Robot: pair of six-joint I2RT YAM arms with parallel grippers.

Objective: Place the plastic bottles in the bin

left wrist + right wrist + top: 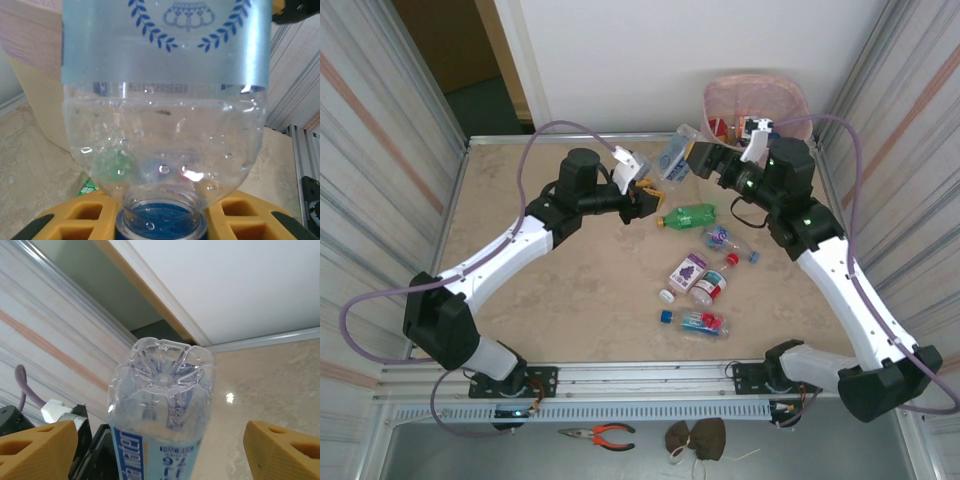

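Note:
A clear plastic bottle [673, 156] with a pale blue label hangs above the far middle of the table between my two grippers. My left gripper [647, 192] is shut on its neck just above the blue cap [161, 226], and the bottle's body [165, 100] rises away from the yellow fingers [70, 215]. My right gripper [705, 160] is open. Its yellow fingers [37, 450] stand wide on either side of the bottle's base [162, 385], clear of it. The bin [790, 97], cream-pink with a pink bag, stands at the far right corner with bottles inside.
Loose on the table lie a green bottle [688, 215], a clear one [730, 240], a purple-labelled one [687, 272], a red-capped one [710, 287] and a blue-capped one [695, 321]. Orange-handled pliers [602, 434] lie beyond the front rail. Ribbed walls close both sides.

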